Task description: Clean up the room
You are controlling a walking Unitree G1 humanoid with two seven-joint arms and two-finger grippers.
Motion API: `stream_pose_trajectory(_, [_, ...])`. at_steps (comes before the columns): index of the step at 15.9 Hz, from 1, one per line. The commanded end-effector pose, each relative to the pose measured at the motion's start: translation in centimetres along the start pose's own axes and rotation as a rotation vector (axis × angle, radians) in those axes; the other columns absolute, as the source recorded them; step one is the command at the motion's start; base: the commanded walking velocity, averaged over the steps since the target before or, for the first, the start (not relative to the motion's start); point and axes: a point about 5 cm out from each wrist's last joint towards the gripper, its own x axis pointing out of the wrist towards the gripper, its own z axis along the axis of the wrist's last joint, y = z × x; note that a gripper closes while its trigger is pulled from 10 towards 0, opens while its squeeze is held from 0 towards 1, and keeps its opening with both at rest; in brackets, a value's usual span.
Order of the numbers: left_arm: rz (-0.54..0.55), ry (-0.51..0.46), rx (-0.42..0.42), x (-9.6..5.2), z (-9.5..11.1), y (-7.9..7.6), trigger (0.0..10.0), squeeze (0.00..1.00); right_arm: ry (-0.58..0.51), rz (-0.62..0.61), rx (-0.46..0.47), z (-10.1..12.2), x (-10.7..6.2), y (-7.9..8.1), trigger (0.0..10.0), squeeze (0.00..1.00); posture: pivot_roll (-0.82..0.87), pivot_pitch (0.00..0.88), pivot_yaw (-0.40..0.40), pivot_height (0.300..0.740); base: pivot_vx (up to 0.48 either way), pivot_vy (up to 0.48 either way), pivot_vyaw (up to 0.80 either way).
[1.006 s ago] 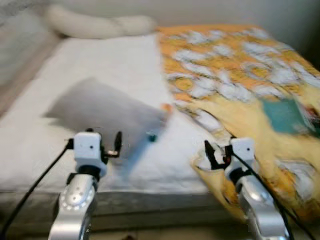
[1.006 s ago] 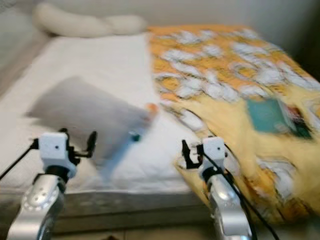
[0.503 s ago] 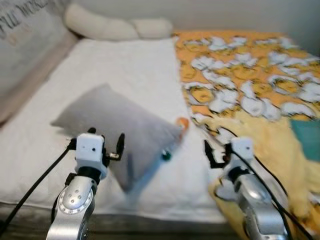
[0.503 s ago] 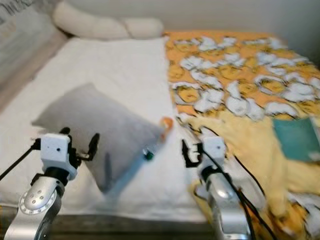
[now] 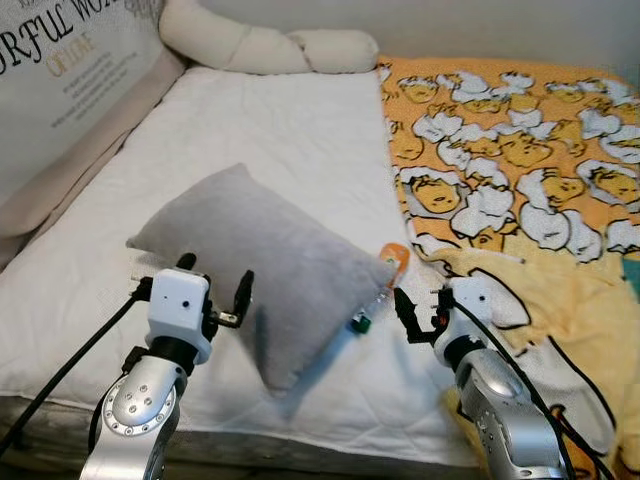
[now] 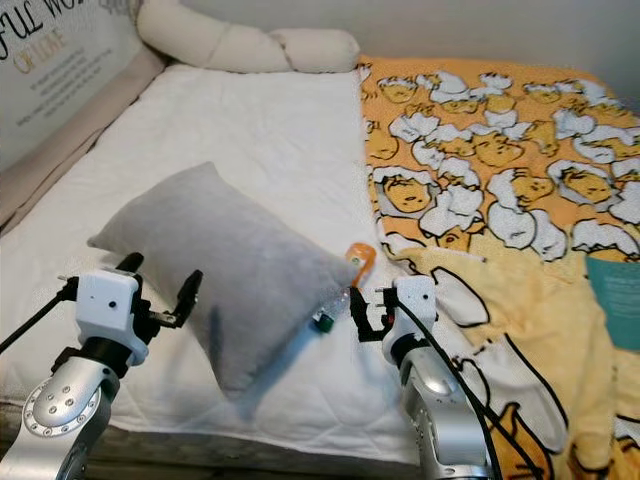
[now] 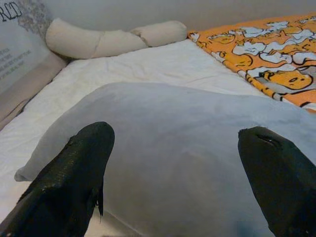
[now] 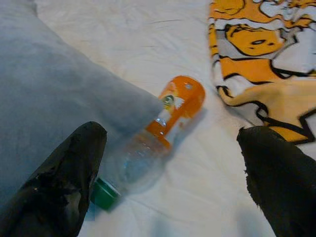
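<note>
A bed [image 5: 280, 130] with a white quilted sheet takes up the scene, running away from the robot toward a pale wall. At its head lies a long cream knotted bolster cushion [image 5: 265, 45], and along the robot's left side leans a large grey-and-beige cushion printed with lettering [image 5: 60, 80]. The bed's right half is covered by an orange and yellow blanket printed with white cartoon figures [image 5: 510, 170], its near edge rumpled. A teal flat object [image 6: 618, 312] lies on the blanket at the far right.

A soft grey rectangular pillow [image 5: 255, 265] lies on the sheet, its long axis slanting from the far left toward the near right. Touching its right corner is a clear plastic bottle with an orange label and a green cap [image 8: 150, 148]. The bottle lies flat between the pillow and the blanket's edge, its long axis on a diagonal: the green cap points toward the robot and the orange end points away toward the blanket.

The left pincer [image 7: 177, 168] hovers over the near end of the pillow with its 2 fingers spread wide, holding nothing. The right pincer [image 8: 168, 173] hovers well above the sheet to the right of the bottle, fingers likewise apart, both to the right of the capped end and not touching it.
</note>
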Motion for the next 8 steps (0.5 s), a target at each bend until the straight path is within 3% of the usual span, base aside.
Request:
stream_pose_trajectory(1, [-0.025, 0.012, 0.01, 0.0, 0.2, -0.1, 10.0, 0.0, 0.015, -0.021, 0.004, 0.4, 0.3, -0.2, 10.0, 0.0, 0.05, 0.0, 0.004, 0.74, 0.0, 0.0, 0.0])
stream_pose_trajectory(4, [-0.218, 0.033, -0.023, 0.8, 0.7, -1.2, 10.0, 0.0, 0.169, -0.083, 0.063, -0.1, 2.2, -1.1, 10.0, 0.0, 0.05, 0.0, 0.012, 0.74, 0.0, 0.0, 0.0])
stream_pose_trajectory(6, [-0.388, 0.023, -0.002, 1.6, 1.9, -2.2, 10.0, 0.0, 0.26, -0.124, 0.086, 0.0, 4.5, -1.8, 10.0, 0.0, 0.05, 0.0, 0.023, 0.74, 0.0, 0.0, 0.0])
stream_pose_trajectory(8, [-0.465, 0.019, 0.023, 1.9, 2.7, -2.5, 10.0, 0.0, 0.293, -0.113, 0.142, 0.6, 5.9, -1.7, 10.0, 0.0, 0.06, 0.0, 0.036, 0.74, 0.0, 0.0, 0.0])
